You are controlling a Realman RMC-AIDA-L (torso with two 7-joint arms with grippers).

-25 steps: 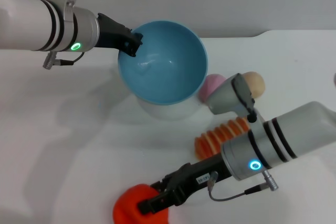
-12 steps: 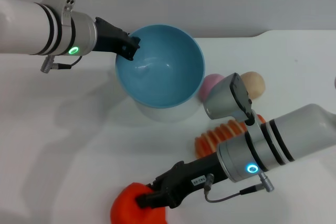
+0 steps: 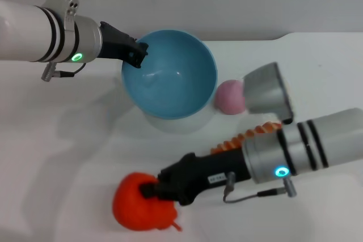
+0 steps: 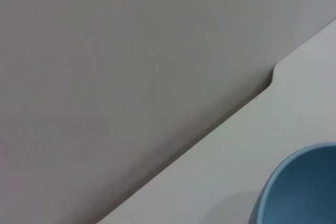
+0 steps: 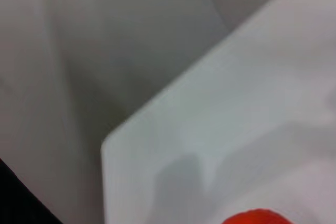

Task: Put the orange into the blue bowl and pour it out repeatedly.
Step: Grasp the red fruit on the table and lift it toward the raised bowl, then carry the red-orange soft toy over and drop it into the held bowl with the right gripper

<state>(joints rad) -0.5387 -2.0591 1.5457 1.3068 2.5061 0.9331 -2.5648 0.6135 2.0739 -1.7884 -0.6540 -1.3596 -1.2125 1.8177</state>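
Observation:
The blue bowl (image 3: 170,75) is held above the white table, its opening tipped toward me and empty. My left gripper (image 3: 138,56) is shut on the bowl's left rim. The bowl's edge also shows in the left wrist view (image 4: 302,187). The orange (image 3: 133,211) is at the front, left of centre. My right gripper (image 3: 149,190) is shut on its upper right side. A sliver of the orange shows in the right wrist view (image 5: 257,217).
A pink ball (image 3: 229,96) lies right of the bowl. An orange-and-cream ridged oblong (image 3: 241,138) lies behind my right arm, mostly hidden. The table's back edge (image 3: 317,35) runs along the top, with a step at the right.
My right gripper has moved left and away from the front edge with the orange in it. The bowl has shifted slightly left. The tan ball is now hidden behind my right wrist.

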